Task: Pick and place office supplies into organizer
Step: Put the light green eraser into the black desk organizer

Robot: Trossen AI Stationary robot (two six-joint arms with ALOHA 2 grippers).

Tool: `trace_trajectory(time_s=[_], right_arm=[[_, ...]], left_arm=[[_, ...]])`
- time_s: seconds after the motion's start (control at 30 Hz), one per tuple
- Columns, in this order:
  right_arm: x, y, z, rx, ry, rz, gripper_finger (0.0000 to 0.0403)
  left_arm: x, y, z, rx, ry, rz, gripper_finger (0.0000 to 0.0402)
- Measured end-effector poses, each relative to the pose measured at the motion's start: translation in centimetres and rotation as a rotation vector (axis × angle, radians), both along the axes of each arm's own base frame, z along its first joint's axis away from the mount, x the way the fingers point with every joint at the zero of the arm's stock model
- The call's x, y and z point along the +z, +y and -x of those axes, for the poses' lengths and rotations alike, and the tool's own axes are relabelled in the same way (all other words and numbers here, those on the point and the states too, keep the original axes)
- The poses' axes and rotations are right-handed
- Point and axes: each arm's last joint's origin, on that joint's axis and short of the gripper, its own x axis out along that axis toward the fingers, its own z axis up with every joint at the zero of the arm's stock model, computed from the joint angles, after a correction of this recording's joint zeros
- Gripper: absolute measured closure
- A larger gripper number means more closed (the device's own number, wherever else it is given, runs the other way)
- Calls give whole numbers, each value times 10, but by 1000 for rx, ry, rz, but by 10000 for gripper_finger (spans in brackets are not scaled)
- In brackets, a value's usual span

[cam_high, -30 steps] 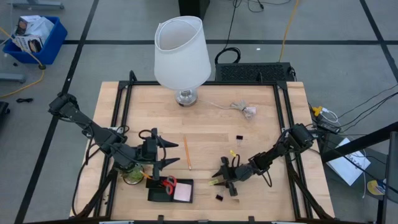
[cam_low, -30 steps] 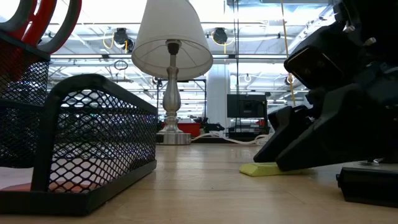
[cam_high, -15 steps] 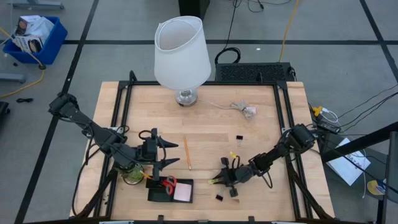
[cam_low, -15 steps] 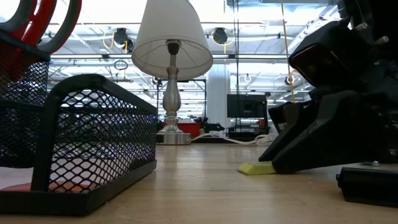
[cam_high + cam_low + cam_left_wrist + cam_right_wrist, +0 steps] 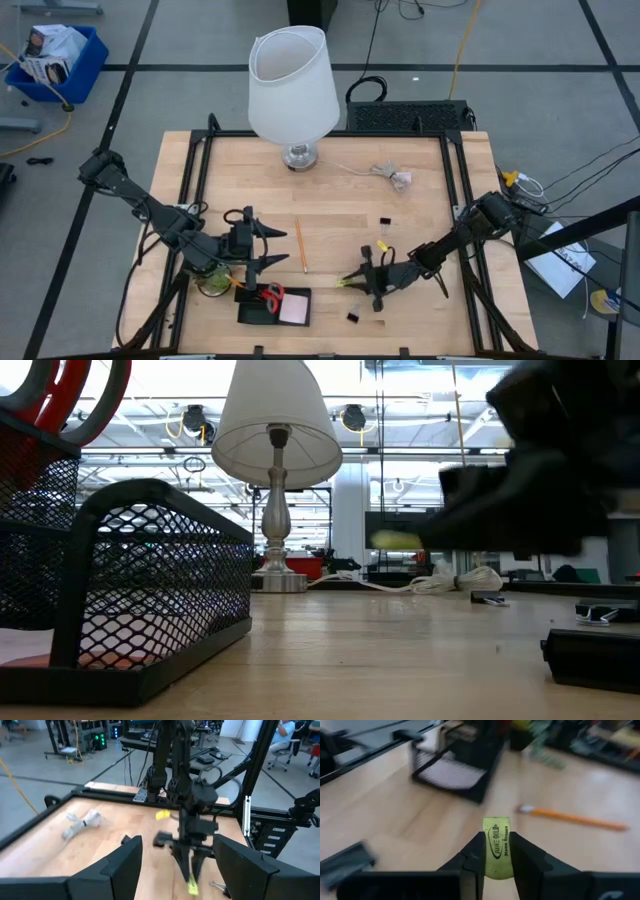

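Wooden table (image 5: 340, 215), right tool (image 5: 496, 851) clamped on yellow eraser (image 5: 496, 846), lifted

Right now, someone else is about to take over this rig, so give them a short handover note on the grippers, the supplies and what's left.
Right gripper: shut on the yellow eraser, lifted clear of the table, right of the organizer.
Left gripper: open, empty, waiting above the organizer's back edge, beside the plant.
Done: red-handled scissors and pink sticky-note pad are in the organizer.
Left: drop the eraser in; then the orange pencil at mid-table, and the binder clips on the right half.
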Motion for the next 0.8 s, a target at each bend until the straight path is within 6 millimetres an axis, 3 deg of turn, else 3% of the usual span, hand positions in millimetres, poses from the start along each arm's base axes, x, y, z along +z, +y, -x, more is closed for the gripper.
trace_trajectory(time_s=[0.3,0.47,0.6,0.8], right_arm=[[41,-9,3,-144,-128,325,340],[64,-18,2,-182,-188,431,337],[72,-28,-1,-207,-205,472,340],[75,-32,-2,-219,-205,490,337]], left_arm=[[-14,15,-8,99,15,140,153],[-33,25,-28,161,54,267,153],[-44,31,-51,130,32,323,153],[-60,38,-71,149,41,403,153]])
